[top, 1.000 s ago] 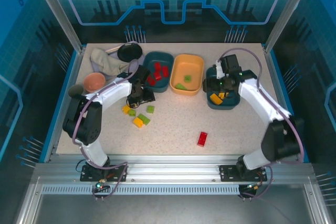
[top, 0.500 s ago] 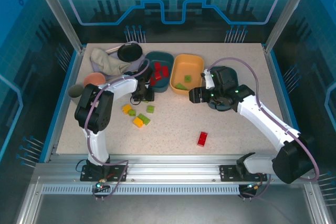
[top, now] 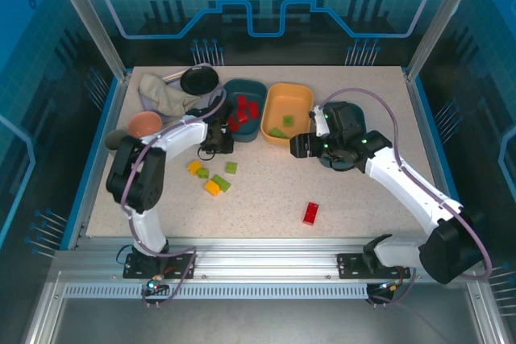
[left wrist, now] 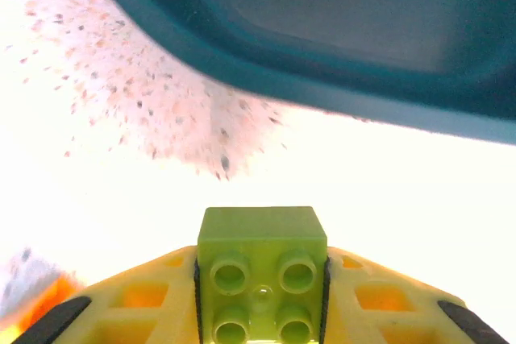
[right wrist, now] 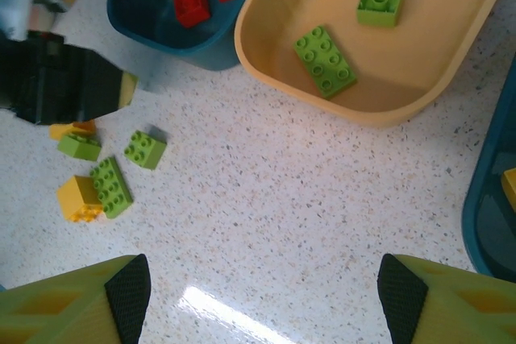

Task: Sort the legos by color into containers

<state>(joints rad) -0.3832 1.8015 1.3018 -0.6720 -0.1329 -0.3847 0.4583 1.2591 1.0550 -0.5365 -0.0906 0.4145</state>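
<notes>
My left gripper is shut on a light green square lego, low over the table beside the left teal container, which holds red legos. The yellow-orange container holds two green legos. My right gripper hangs open and empty over bare table in front of that container. My right arm largely hides the right teal container. Loose yellow and green legos lie left of centre. A red lego lies near the front.
A pink bowl, a crumpled grey cloth and a round black pan sit at the back left. Raised blue rails edge the table.
My left gripper has closed on the green lego. My right arm swung left from the right teal container to the spot in front of the yellow-orange one, then held still.
</notes>
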